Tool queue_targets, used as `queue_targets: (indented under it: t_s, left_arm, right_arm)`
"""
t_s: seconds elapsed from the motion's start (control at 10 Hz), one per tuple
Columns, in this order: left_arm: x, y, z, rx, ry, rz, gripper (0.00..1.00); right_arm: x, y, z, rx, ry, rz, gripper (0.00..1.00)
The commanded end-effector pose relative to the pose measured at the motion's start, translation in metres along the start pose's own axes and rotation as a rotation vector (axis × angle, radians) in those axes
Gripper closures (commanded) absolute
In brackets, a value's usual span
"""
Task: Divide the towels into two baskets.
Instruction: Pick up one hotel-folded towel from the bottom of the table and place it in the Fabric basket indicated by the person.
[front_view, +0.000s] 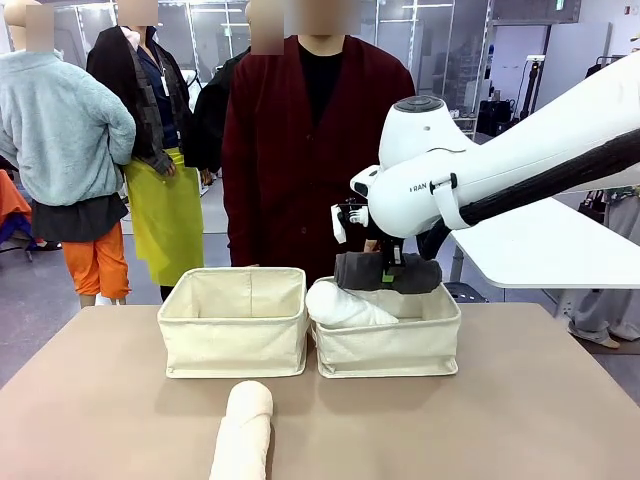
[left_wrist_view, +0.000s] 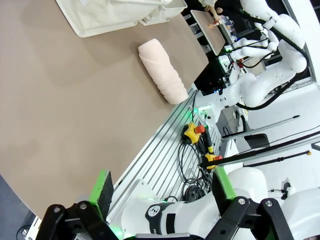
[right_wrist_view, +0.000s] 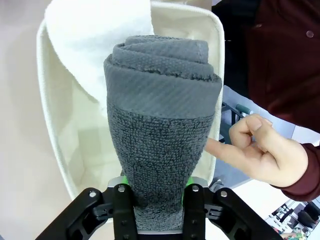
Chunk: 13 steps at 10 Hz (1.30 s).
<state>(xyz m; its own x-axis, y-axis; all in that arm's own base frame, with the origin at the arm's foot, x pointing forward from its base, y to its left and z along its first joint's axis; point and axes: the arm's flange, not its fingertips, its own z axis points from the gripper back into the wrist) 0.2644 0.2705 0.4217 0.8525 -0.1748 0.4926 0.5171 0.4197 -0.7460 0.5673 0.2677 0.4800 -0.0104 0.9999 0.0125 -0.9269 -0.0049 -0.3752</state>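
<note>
My right gripper is shut on a dark grey towel, holding it level just above the right basket. In the right wrist view the grey roll rises between the fingers of this gripper, over the basket's rim. A white towel lies in that basket, against its left side. The left basket holds nothing I can see. A cream towel lies on the table near the front edge. My left gripper hangs open above the table's near edge, far from the cream towel.
A person in a dark red cardigan stands behind the baskets. Their hand points a finger at the right basket's far rim, close to the grey towel. Cables and an emergency stop button lie past the table's near edge.
</note>
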Motion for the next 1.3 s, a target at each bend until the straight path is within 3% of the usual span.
queue_targets:
  t_s: [0.0,0.1,0.5,1.2]
  left_arm:
    - [-0.003,-0.003,0.001,-0.012,-0.016,-0.024,0.00]
    - [-0.003,-0.003,0.001,-0.012,-0.016,-0.024,0.00]
    - [-0.003,-0.003,0.001,-0.012,-0.016,-0.024,0.00]
    - [-0.003,-0.003,0.001,-0.012,-0.016,-0.024,0.00]
  right_arm:
    - [0.003,-0.005,-0.006,0.008,0.021,-0.013,0.63]
    - [0.002,-0.002,-0.005,0.007,0.026,-0.010,0.63]
    - [0.004,0.005,0.003,0.003,0.050,0.015,0.00]
    - [0.007,0.017,0.015,-0.014,0.053,0.015,0.00]
